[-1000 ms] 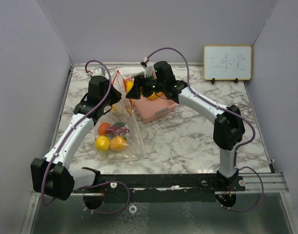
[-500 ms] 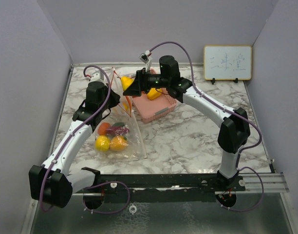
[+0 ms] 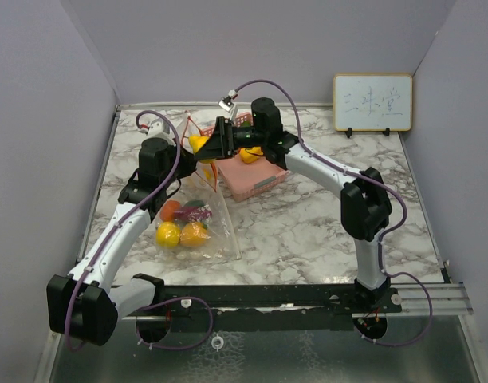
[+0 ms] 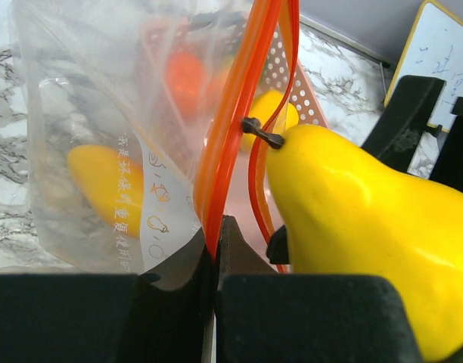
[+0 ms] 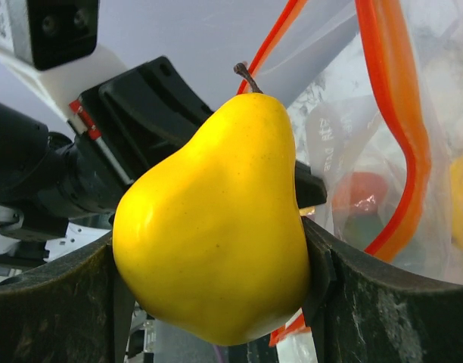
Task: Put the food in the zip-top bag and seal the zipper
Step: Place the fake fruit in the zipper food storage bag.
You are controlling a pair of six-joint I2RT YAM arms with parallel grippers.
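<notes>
The yellow pear (image 5: 212, 227) is the piece in hand. It hangs above the bench near the far edge, left of the middle, with its stem up against the orange zipper strip (image 4: 231, 136) of the zip-top bag (image 3: 212, 235). The right gripper (image 5: 216, 295) pinches it across the broad belly. The left gripper (image 4: 216, 265) is pressed together on one lip of the bag and holds the mouth up, while the rest drapes toward the near-left corner with several toy fruits (image 3: 183, 227) in its bottom. We judge the pear to be at the mouth and not yet inside, though we cannot tell whether the stem lies between the two strips or against one. We should aim the narrow end between the strips, since a push on one would fold the mouth shut. We should let go only once the belly passes the zipper. Beyond, the pink basket (image 3: 264, 182) by the far edge holds another yellow piece (image 3: 250, 155), so sealing must wait.
</notes>
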